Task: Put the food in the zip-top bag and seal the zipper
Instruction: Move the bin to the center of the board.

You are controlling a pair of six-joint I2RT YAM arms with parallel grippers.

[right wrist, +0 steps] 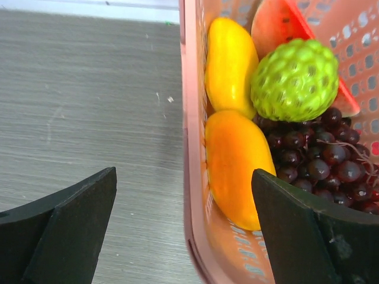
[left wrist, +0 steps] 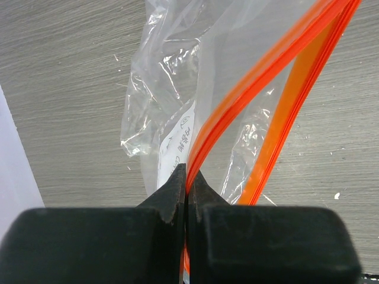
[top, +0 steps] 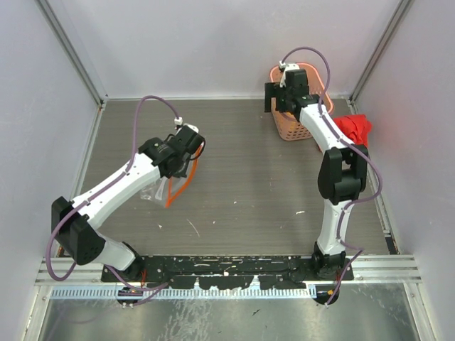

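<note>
What could go wrong: the R gripper (right wrist: 183,177) has its jaws wide open w/ nothing in them. They sit on both sides of the pink basket (right wrist: 188,118) wall, one finger outside over the table (right wrist: 71,89), one inside over the food. If it drops like that it may pinch the wall, not a fruit, & tip or drag the basket. The orange piece (right wrist: 234,165) is smooth & round, so I think it could pop out of a squeeze. It lies tight by the wall, so little room for a finger.

The L gripper (left wrist: 188,177) is pinched shut on the zipper (left wrist: 254,83) of the zip-top bag (left wrist: 160,89), holding just one lip. The other lip hangs apart, so the mouth is open, but the bag is floppy & may sag shut or slip.

Top view: bag at 9 o'clock on the table, basket at 1 o'clock, well apart, so a long carry.

In the basket: yellow piece (right wrist: 228,65) at 12 o'clock of the orange one, green ball (right wrist: 296,80) at 1, grape bunch (right wrist: 320,160) at 3, a red slice (right wrist: 278,21) behind. A red cloth (top: 354,128) lies just beside the basket at 4 o'clock.
</note>
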